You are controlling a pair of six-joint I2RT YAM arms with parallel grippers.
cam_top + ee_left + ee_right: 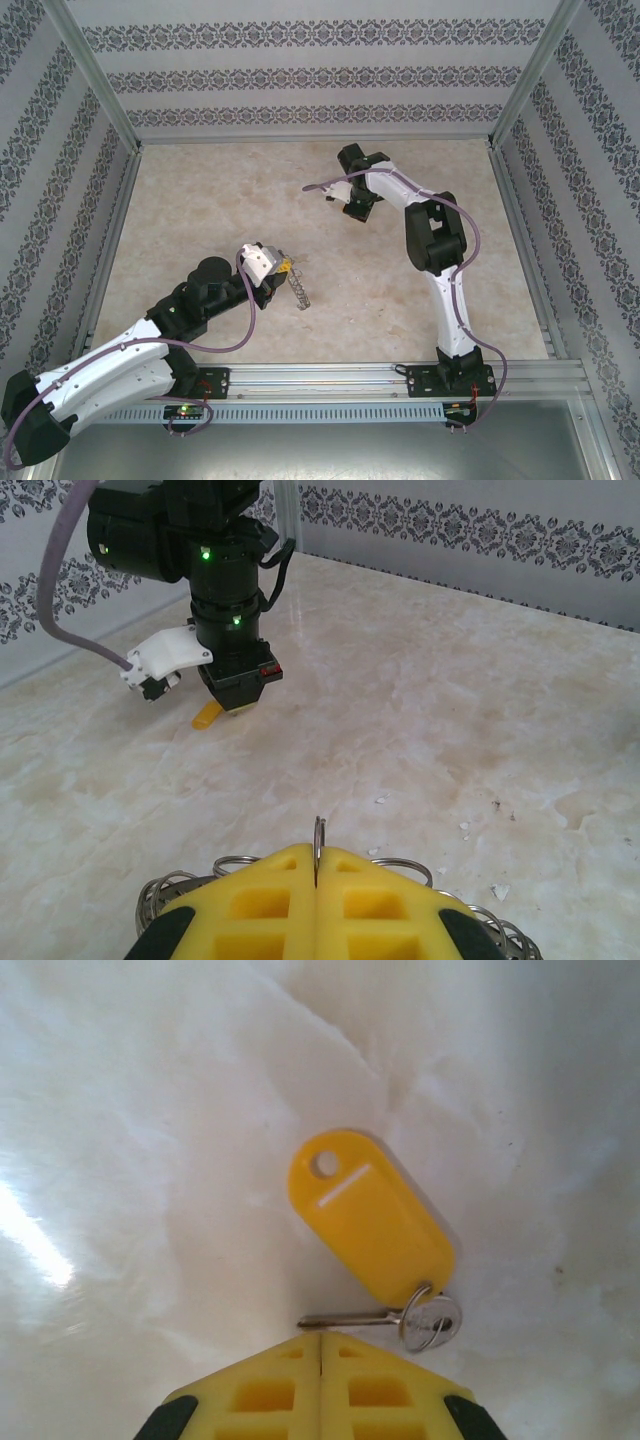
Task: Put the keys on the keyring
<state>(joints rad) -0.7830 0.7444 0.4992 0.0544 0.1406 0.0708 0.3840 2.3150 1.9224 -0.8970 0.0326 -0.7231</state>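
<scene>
From above, the left tool (283,266) sits near the middle of the desk (200,190), pressed together on the keyring (300,290). The right tool (352,207) points down at the far part of the desk, well apart from it. In the left wrist view, the left tool (317,865) pinches the keyring (319,832) edge-on and upright, with wire loops (235,864) fanning out either side. Ahead, the right tool (238,702) stands over a yellow tag (205,717) lying on the desk. In the right wrist view, the right tool (320,1345) is pressed together with nothing visibly between its pads. The key (345,1319) lies just beyond its tips, crosswise to the seam, with its blade to the left and its head to the right in a small split ring (432,1320). The yellow tag (370,1222) slants away up-left. The right arm is clearly the nearer one (the left has its catch already). It probably needs to spread and turn to take the blade across its width.
</scene>
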